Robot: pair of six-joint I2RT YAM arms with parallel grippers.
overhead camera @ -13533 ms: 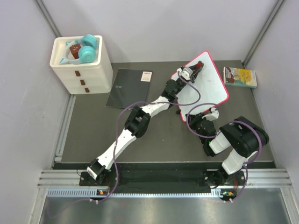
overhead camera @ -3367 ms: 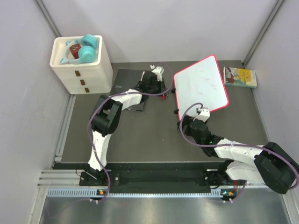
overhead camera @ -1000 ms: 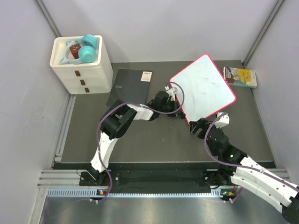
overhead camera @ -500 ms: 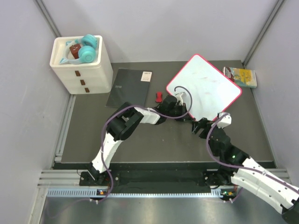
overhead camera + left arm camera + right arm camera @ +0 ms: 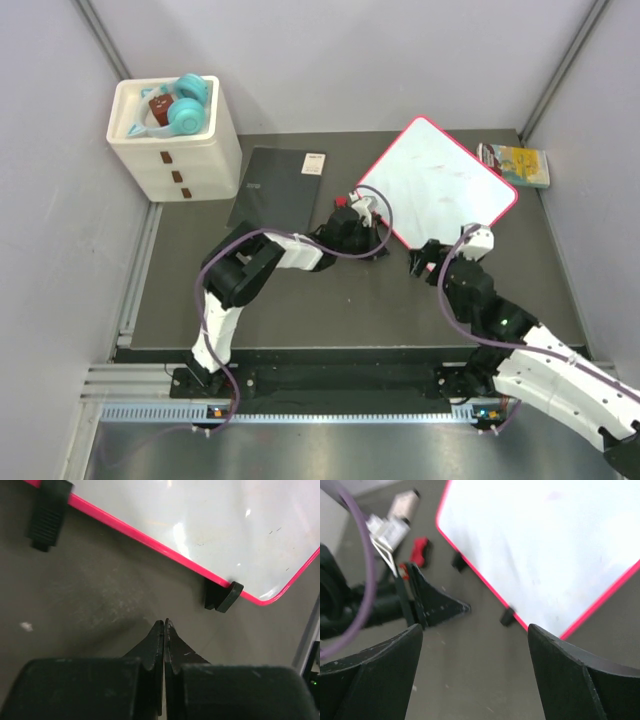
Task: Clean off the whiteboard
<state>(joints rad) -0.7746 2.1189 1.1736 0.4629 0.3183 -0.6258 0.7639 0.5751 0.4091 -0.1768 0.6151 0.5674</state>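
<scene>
Pink-framed whiteboard (image 5: 450, 187), faint specks

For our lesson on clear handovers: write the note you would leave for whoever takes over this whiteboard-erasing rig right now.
Left gripper: jaws shut, empty, tips low over the table beside the whiteboard's near-left edge.
Right gripper: jaws open, empty, facing the board's near corner.
Whiteboard lies on the table, far right; a small red item lies left of it.
Done: board looks almost clean.
To do: a few faint specks to wipe.
</scene>
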